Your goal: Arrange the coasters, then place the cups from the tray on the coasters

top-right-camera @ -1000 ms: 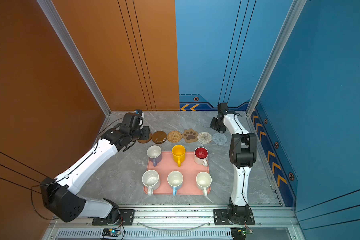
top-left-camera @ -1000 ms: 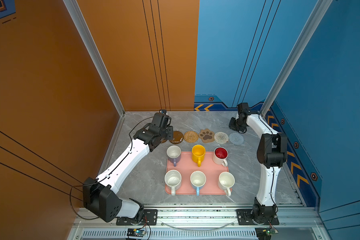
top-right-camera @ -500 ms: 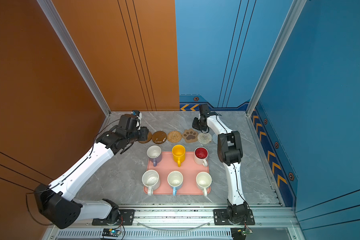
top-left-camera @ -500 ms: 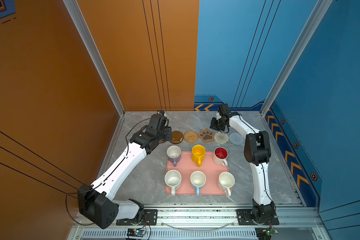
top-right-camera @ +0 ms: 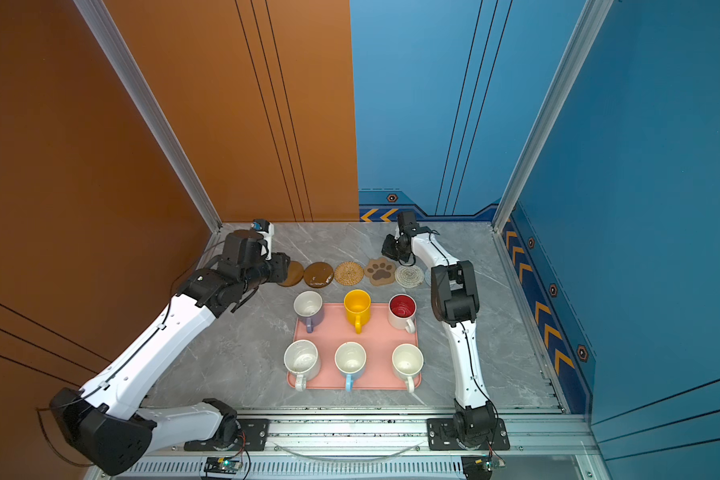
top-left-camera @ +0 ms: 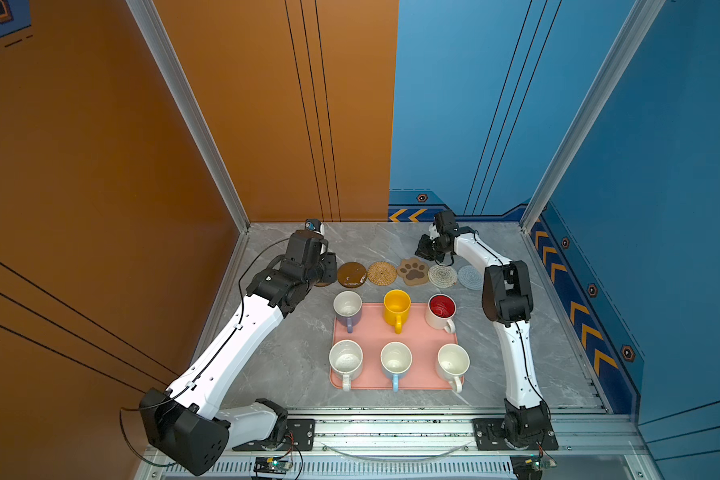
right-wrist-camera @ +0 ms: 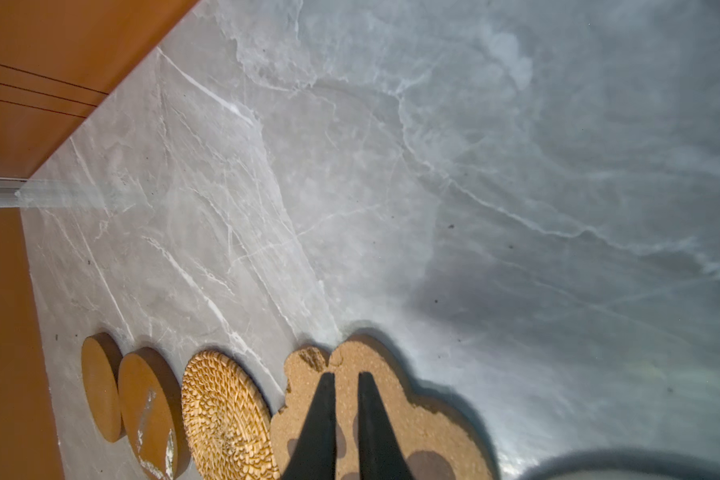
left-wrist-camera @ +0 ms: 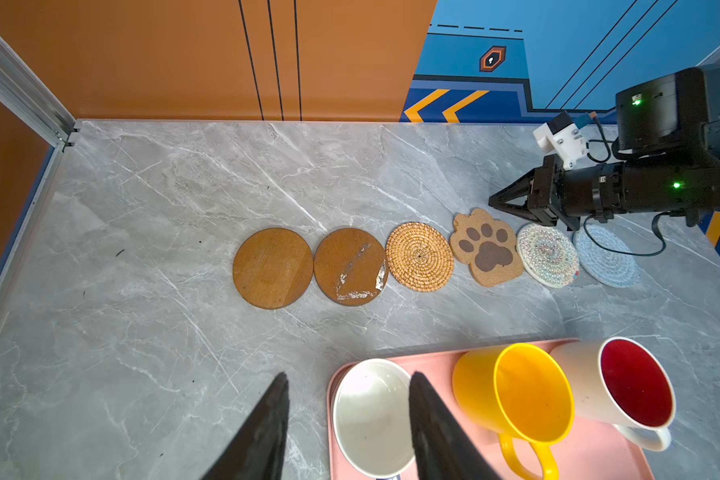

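And there's the pink tray [top-left-camera: 371,332], all 6 mugs aboard and none lifted yet. The lilac mug [top-left-camera: 347,309], yellow mug [top-left-camera: 397,307] and red-lined mug [top-left-camera: 441,311] stand along its far edge. The speckled mug [top-left-camera: 345,359], light-blue mug [top-left-camera: 395,359] and plain white mug [top-left-camera: 452,363] stand along its near edge.

Just beyond the tray's far edge, 6 coasters lie flat in 1 tidy row: plain brown disc [left-wrist-camera: 272,268], scuffed brown disc [top-left-camera: 352,274], rattan round [top-left-camera: 382,273], paw coaster [top-left-camera: 413,271], white woven round [top-left-camera: 442,276], pale-blue round [top-left-camera: 470,277]. The arranging looks all but finished, and the mug half is untouched, 0 of 6 placed.

Beyond the tray, the right gripper [right-wrist-camera: 346,376] hangs over the paw coaster's far rim, fingers pressed almost together on nothing visible; perhaps a last nudge. The left gripper [left-wrist-camera: 350,374] hovers off the tray's far-left corner by the lilac mug, fingers spread, empty.
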Robot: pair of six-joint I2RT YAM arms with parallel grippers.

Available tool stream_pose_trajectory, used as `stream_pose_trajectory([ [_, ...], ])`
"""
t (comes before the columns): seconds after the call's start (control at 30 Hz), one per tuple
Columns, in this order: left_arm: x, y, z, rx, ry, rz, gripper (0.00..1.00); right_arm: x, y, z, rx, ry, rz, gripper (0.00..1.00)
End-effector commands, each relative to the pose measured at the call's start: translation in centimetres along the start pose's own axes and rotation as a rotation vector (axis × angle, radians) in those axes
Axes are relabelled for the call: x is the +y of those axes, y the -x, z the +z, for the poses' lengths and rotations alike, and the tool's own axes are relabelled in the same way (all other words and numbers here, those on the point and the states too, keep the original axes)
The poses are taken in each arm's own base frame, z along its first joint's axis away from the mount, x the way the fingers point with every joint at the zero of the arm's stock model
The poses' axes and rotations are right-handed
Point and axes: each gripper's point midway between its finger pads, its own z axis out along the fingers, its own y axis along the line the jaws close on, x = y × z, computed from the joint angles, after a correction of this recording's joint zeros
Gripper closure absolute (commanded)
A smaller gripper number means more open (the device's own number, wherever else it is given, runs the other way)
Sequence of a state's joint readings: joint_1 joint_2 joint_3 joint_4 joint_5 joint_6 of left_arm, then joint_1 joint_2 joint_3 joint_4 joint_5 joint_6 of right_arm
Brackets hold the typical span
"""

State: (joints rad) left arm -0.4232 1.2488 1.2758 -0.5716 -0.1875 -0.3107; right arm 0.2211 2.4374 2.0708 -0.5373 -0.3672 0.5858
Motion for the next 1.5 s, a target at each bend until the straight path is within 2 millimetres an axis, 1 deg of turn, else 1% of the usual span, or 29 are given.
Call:
stream_pose_trajectory([
  [0.0,0.8,0.0,-0.4,-0.016,0.024,0.008,0.52,-0.4,1.0,0.7,-0.019,0.018,0.031,0.91],
  [0.23,1.0,-0.4,-0.2,-0.007,0.025,0.001,0.52,-1.9,1.2,1.2,-0.011,0.006,0.062,0.93],
  [0.4,1.0,-0.5,-0.1,-0.002,0.025,0.0,0.52,-2.6,0.6,1.7,0.009,-0.003,0.071,0.93],
  [0.57,1.0,-0.6,-0.1,0.0,0.022,-0.004,0.52,-2.9,0.2,1.7,0.023,-0.017,0.069,0.94],
  [0.97,0.8,-1.0,0.3,0.017,0.013,-0.011,0.52,-4.5,-1.9,1.5,0.076,-0.073,0.058,0.94],
  [1.23,0.7,-1.4,0.6,0.028,0.007,-0.021,0.52,-5.1,-2.4,0.6,0.083,-0.1,0.049,0.94],
  [1.47,0.6,-1.5,0.6,0.03,0.004,-0.019,0.52,-5.2,-3.0,-0.2,0.1,-0.105,0.036,0.94],
])
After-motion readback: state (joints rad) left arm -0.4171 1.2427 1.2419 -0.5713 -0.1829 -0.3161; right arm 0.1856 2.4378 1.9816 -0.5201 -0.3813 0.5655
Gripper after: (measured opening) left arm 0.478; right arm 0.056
